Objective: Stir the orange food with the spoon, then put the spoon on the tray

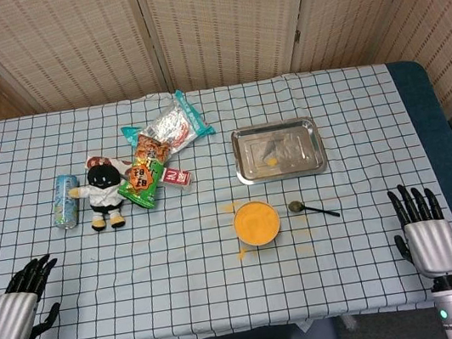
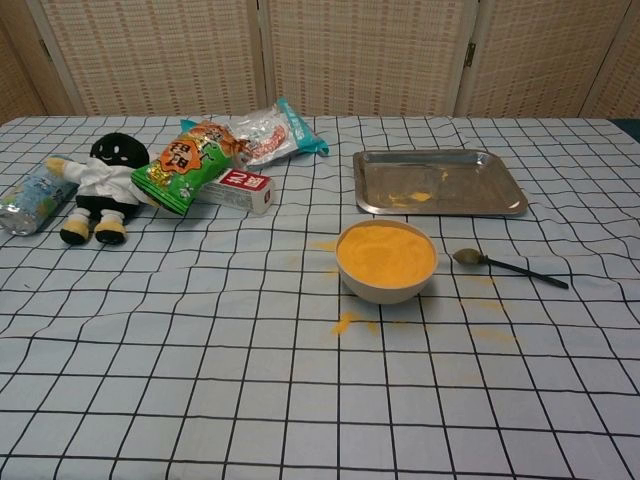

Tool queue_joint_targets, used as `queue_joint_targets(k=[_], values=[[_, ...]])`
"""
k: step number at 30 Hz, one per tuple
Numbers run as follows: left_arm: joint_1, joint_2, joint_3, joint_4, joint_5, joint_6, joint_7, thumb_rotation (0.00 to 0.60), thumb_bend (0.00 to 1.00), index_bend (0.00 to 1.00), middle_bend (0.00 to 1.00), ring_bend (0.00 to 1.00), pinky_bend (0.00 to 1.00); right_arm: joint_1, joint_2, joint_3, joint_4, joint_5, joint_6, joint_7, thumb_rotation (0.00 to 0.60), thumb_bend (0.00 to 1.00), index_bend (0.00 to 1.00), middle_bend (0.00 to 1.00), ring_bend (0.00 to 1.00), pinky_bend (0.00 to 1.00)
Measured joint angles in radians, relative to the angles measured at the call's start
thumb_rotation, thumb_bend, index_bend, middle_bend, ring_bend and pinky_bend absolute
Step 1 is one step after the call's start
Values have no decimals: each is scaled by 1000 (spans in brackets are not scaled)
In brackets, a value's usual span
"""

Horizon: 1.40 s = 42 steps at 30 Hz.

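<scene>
progress: nothing of the task looks started; the spoon [image 1: 313, 209] lies on the cloth, untouched, and no hand is near it.
left to do: by my reading, all of it: pick up the spoon, stir the orange food [image 2: 386, 255], then lay the spoon on the tray [image 2: 440, 208].
spoon: small, with a dark thin handle and a dull rounded bowl end; it lies flat just beside the bowl [image 1: 257, 223], its bowl end toward the bowl and its handle angled toward the robot's right.
orange food: a fine, powdery orange mass that fills the pale bowl nearly to the rim; some is spilled on the cloth around it.
tray: shiny metal, rectangular, beyond the bowl and spoon, with a small orange smear inside.
left hand [image 1: 19, 304]: hovers above the near left edge of the checked tablecloth [image 1: 182, 271], fingers spread, holding nothing.
right hand [image 1: 425, 228]: hovers above the near right edge, fingers straight and apart, holding nothing; it is the nearer one to the spoon.
other things: a plush toy [image 1: 104, 191], a can [image 1: 64, 201] and snack packets [image 1: 147, 169] lie well apart to the left.
</scene>
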Motion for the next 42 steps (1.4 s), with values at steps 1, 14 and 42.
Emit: queue_joint_targets(k=[1,14,42], values=[[0,-1,0,4,1,2,-3,600,413,0,0,0,149,7,-2,3,1,1,-16,-2,600,305,81,0,0,0],[35,-11,-5,65,33,116,-82,600,414,0,0,0,129,240,-154,146,108,210,-391,-104,600,305,440,0,0,0],[57,36,-2,31,-42,61,-85,600,424,0,0,0,134,407,-465,241,445,343,-432,-208,600,305,508,0,0,0]])
